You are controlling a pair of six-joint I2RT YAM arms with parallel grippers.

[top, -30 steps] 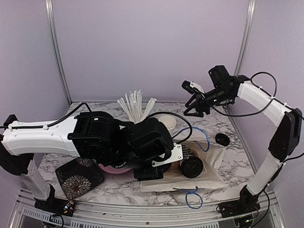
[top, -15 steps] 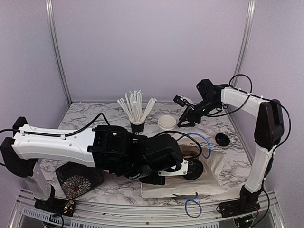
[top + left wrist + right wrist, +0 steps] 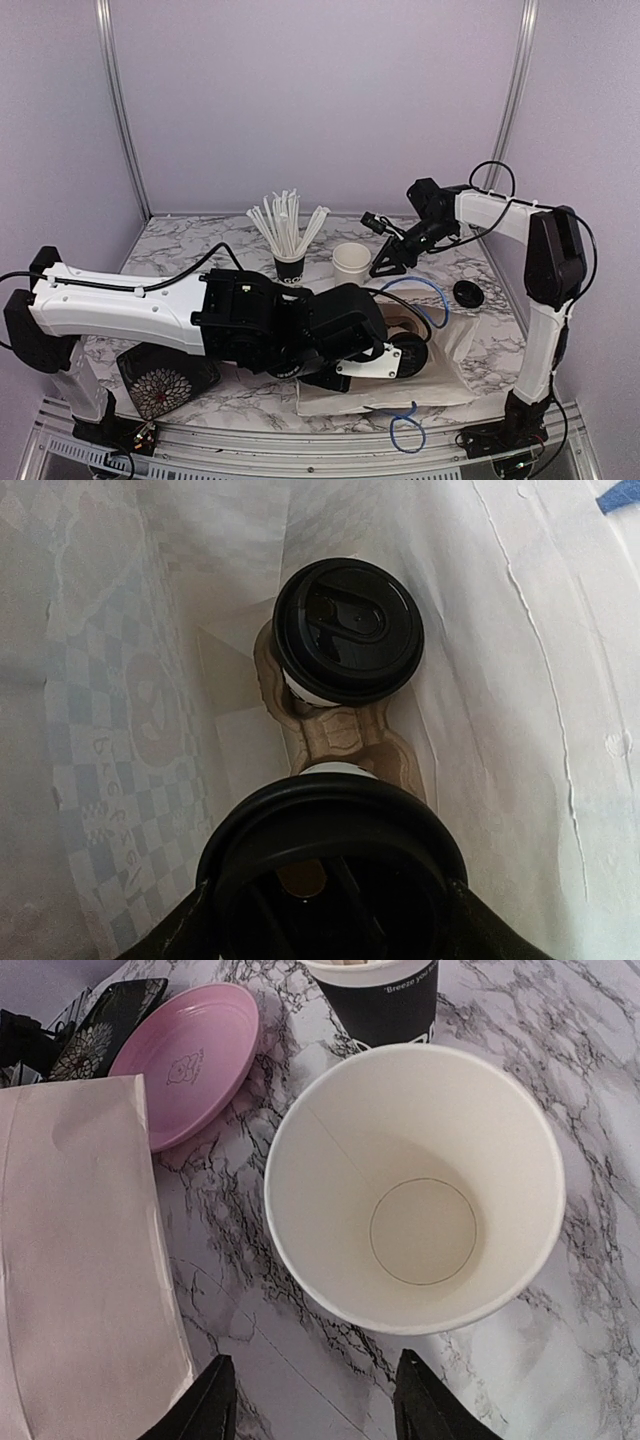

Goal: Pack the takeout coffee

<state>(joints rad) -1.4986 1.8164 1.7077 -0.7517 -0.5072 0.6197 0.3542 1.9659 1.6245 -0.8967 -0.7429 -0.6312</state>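
Left pincer (image 3: 328,910) clamps a lidded cup (image 3: 330,795) in the bag (image 3: 120,680), above the carrier (image 3: 340,730); the next move is probably straight down to seat it. Right pincer (image 3: 318,1400), open, faces an empty cup (image 3: 415,1185).

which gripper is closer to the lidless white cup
Right. The right gripper hangs open just beside the lidless cup; the left gripper is inside the white bag, closed on a lidded cup.
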